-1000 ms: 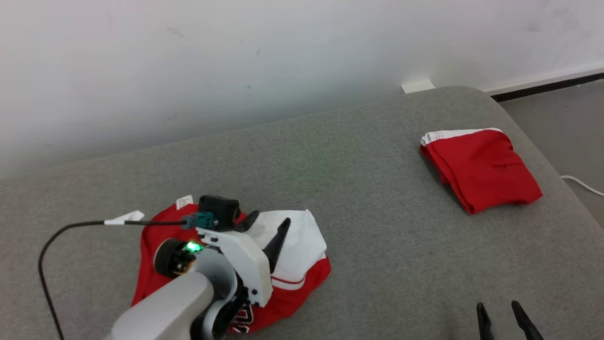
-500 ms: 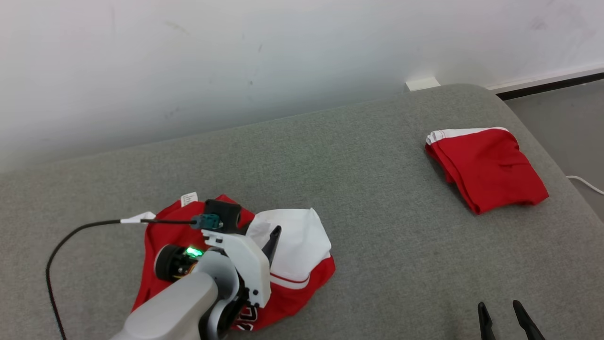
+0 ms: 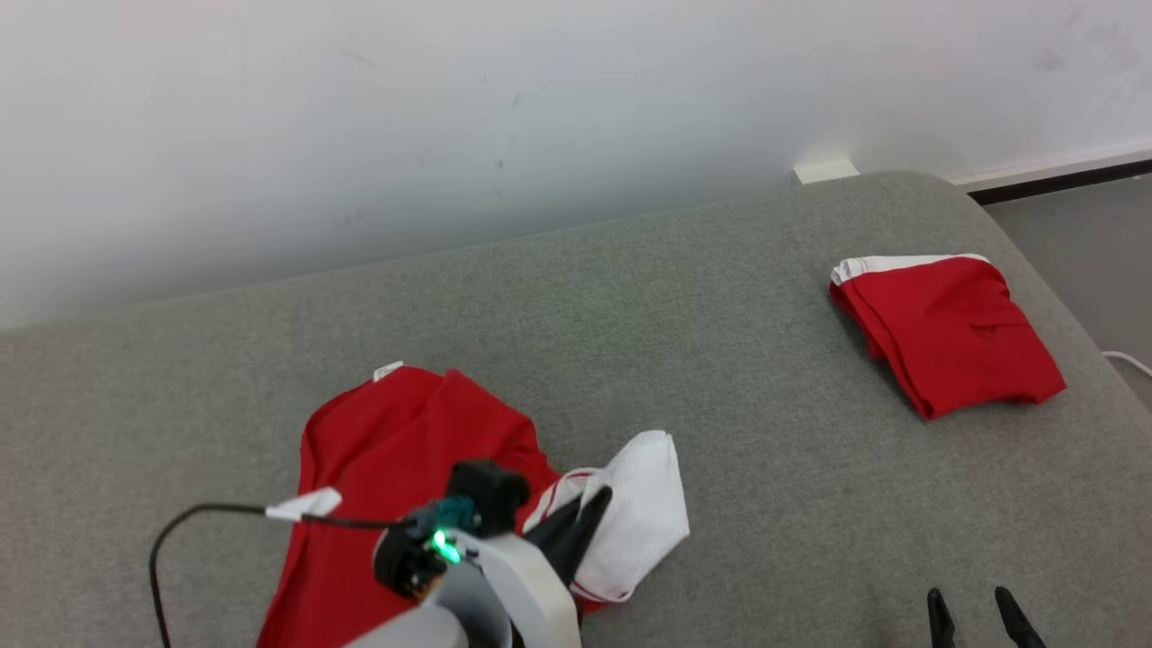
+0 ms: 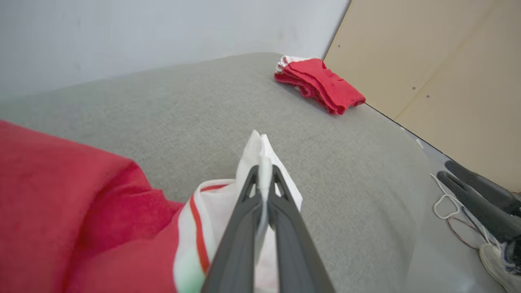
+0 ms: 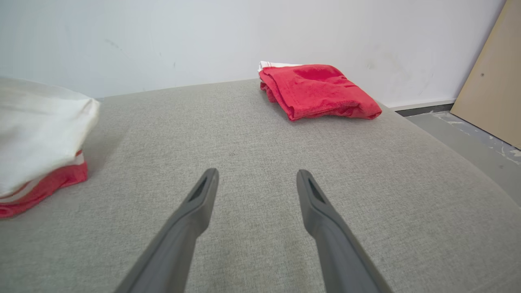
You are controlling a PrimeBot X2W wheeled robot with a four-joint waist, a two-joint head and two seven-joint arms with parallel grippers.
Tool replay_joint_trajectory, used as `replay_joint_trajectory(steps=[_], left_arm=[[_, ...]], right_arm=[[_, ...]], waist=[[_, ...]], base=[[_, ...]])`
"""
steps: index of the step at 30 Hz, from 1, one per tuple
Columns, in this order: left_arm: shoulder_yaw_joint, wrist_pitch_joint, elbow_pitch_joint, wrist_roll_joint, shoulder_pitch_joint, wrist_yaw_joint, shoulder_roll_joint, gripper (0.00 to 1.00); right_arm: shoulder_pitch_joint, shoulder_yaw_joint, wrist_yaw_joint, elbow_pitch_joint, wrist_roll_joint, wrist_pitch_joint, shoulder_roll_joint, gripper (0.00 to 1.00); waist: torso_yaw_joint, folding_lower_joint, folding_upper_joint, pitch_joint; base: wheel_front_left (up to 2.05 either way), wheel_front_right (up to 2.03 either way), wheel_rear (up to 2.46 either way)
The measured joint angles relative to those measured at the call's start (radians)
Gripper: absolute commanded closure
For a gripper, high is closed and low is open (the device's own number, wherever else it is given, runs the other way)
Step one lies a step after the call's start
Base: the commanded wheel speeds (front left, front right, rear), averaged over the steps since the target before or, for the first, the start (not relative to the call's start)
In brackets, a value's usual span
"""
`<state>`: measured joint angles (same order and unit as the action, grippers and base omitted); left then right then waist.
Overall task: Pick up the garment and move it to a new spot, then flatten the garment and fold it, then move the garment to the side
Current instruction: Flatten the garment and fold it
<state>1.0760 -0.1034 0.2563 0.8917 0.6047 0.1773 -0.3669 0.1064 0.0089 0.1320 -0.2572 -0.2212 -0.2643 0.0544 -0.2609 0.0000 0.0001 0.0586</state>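
A crumpled red and white garment [image 3: 405, 441] lies on the grey cushion [image 3: 720, 297] at the front left. My left gripper [image 3: 592, 500] is shut on the garment's white part [image 3: 643, 517]. In the left wrist view the white cloth sticks up between the closed fingers of that gripper [image 4: 264, 169], and the red part [image 4: 61, 195] bunches at the left. My right gripper [image 3: 970, 601] stands open at the lower right, over bare cushion. Its fingers [image 5: 195, 203] hold nothing, and the garment's white edge [image 5: 36, 122] lies well to their left.
A second red garment [image 3: 949, 328], folded, lies at the cushion's far right near the edge. A white wall [image 3: 450, 108] runs behind the cushion. Floor [image 3: 1089, 234] and a white cable [image 3: 1129, 360] lie past the right edge. A tan board [image 4: 439, 61] leans at the right.
My left gripper has shut on the white part of the garment. The head camera has shifted a little. The right gripper stays open.
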Motion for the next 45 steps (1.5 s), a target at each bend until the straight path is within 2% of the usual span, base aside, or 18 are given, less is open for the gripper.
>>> replay_joint_trajectory(steps=[4, 6, 7, 9, 10, 11, 13, 15, 16, 17, 18, 22, 27, 30, 32, 36, 39, 45], left_arm=[[0.054, 0.003, -0.079, 0.001, -0.085, -0.014, -0.024, 1.00], [0.094, -0.012, -0.091, -0.017, -0.106, -0.049, -0.024, 0.96], [0.097, -0.038, -0.093, -0.017, -0.122, -0.063, -0.016, 0.62], [0.123, -0.068, -0.073, -0.033, -0.138, -0.088, 0.003, 0.40], [0.132, -0.082, -0.056, -0.047, -0.144, -0.097, 0.012, 0.00], [0.140, -0.094, -0.040, -0.055, -0.150, -0.109, 0.021, 0.11], [0.156, -0.111, -0.009, -0.070, -0.162, -0.150, 0.038, 0.19], [0.160, -0.128, 0.012, -0.068, -0.177, -0.185, 0.056, 0.53], [0.165, -0.129, 0.024, -0.078, -0.182, -0.200, 0.059, 0.47], [0.168, -0.133, 0.035, -0.081, -0.188, -0.213, 0.062, 0.17], [0.171, -0.132, 0.048, -0.080, -0.199, -0.227, 0.061, 0.00], [0.190, -0.084, 0.086, -0.073, -0.240, -0.261, 0.046, 0.00], [0.160, -0.102, 0.056, -0.042, -0.248, -0.268, 0.040, 0.00], [0.089, -0.132, -0.002, -0.018, -0.249, -0.232, 0.033, 0.00], [0.019, -0.151, -0.049, -0.023, -0.249, -0.186, 0.026, 0.00], [-0.124, -0.160, -0.139, -0.098, -0.268, -0.081, -0.004, 0.00], [-0.226, -0.160, -0.193, -0.170, -0.323, -0.027, -0.024, 0.00], [-0.370, -0.160, -0.193, -0.280, -0.444, 0.047, -0.040, 0.00]], right_arm=[[0.000, -0.002, 0.000, 0.002, 0.000, 0.000, -0.001, 0.00], [-0.002, 0.002, 0.000, 0.002, 0.000, 0.000, -0.001, 0.00], [-0.002, 0.001, 0.000, 0.002, 0.000, 0.000, -0.002, 0.00], [-0.005, 0.002, 0.000, 0.000, 0.000, 0.000, -0.001, 0.00], [-0.006, 0.002, 0.000, -0.001, 0.000, 0.000, -0.001, 0.00], [-0.007, 0.002, 0.000, -0.002, 0.000, 0.000, -0.001, 0.00], [-0.008, 0.005, 0.000, -0.004, 0.000, 0.000, -0.002, 0.00], [-0.009, 0.006, 0.000, -0.007, 0.000, 0.000, -0.002, 0.00], [-0.009, 0.007, 0.000, -0.009, 0.000, 0.000, -0.002, 0.00], [-0.009, 0.007, 0.000, -0.011, 0.000, 0.000, -0.002, 0.00], [-0.009, 0.007, 0.000, -0.013, 0.000, 0.000, -0.001, 0.00], [-0.004, 0.007, 0.000, -0.021, 0.000, 0.000, -0.001, 0.00], [0.012, -0.001, 0.000, -0.023, 0.001, 0.000, 0.006, 0.00], [0.018, -0.003, 0.000, -0.017, 0.002, 0.000, 0.006, 0.00], [0.019, -0.008, 0.000, -0.011, 0.002, 0.000, 0.006, 0.00], [0.025, -0.023, 0.000, 0.014, 0.002, 0.000, 0.007, 0.00], [0.024, -0.035, 0.000, 0.044, 0.003, 0.000, 0.010, 0.00], [0.018, -0.039, 0.000, 0.104, 0.006, 0.000, 0.015, 0.00]], waist=[[0.019, 0.0000, 0.0000, 0.004], [0.029, 0.0000, 0.0000, 0.008], [0.034, 0.0000, 0.0000, 0.010], [0.043, 0.0000, 0.0000, 0.012], [0.046, 0.0000, 0.0000, 0.012], [0.049, 0.0000, 0.0000, 0.012], [0.054, 0.0000, 0.0000, 0.013], [0.056, 0.0000, 0.0000, 0.010], [0.057, 0.0000, 0.0000, 0.008], [0.056, 0.0000, 0.0000, 0.004], [0.056, 0.0000, 0.0000, 0.001], [0.055, 0.0000, 0.0000, -0.018], [0.057, 0.0000, 0.0000, -0.046], [0.060, 0.0000, 0.0000, -0.059], [0.063, 0.0000, 0.0000, -0.065], [0.079, 0.0000, 0.0000, -0.077], [0.094, 0.0000, 0.0000, -0.082], [0.132, 0.0000, 0.0000, -0.090]], base=[[0.00, 0.00, 0.00], [0.00, 0.00, 0.00], [0.00, 0.00, 0.00], [0.00, 0.00, 0.00], [0.00, 0.00, 0.00], [0.00, 0.00, 0.00], [0.00, 0.00, 0.00], [0.00, 0.00, 0.00], [0.00, 0.00, 0.00], [0.00, 0.00, 0.00], [0.00, 0.00, 0.00], [0.00, 0.00, 0.00], [0.00, 0.00, 0.00], [0.00, 0.00, 0.00], [0.00, 0.00, 0.00], [0.00, 0.00, 0.00], [0.00, 0.00, 0.00], [0.00, 0.00, 0.00]])
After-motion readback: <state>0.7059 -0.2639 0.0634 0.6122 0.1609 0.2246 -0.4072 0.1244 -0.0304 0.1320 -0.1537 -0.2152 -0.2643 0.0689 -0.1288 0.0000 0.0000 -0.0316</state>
